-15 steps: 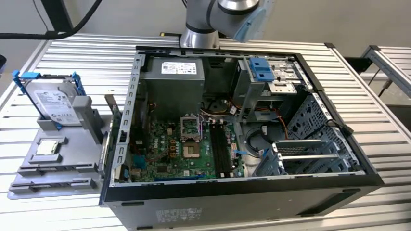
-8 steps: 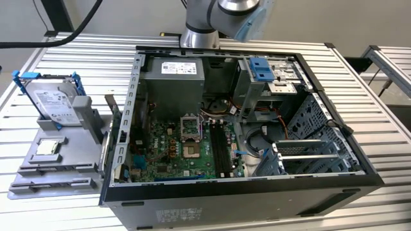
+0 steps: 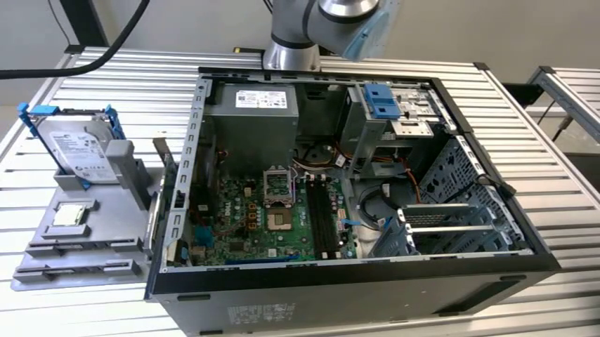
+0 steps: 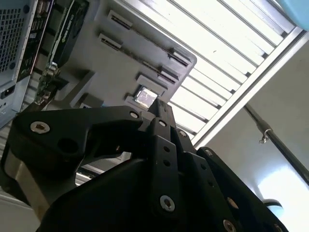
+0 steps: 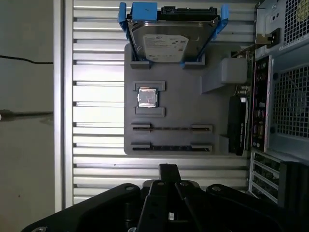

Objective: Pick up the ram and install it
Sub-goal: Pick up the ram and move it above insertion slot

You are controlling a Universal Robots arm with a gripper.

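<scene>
Over slatted metal table [image 5: 96,63]: tool [image 5: 167,167], grey fixture [image 5: 183,106], open case [image 3: 347,281].

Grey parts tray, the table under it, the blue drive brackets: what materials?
Grey parts tray: likely plastic, matte, even grey, no glare.
Table: probably aluminium, bright ribbed slats with a metallic sheen.
Blue drive brackets: likely moulded plastic, saturated colour, thin clip shapes.
Judged by look alone.

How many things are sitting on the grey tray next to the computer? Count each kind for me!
hard drive: 1
silver square chip: 1
ram sticks: 2
black card: 1
Total: 5
</scene>
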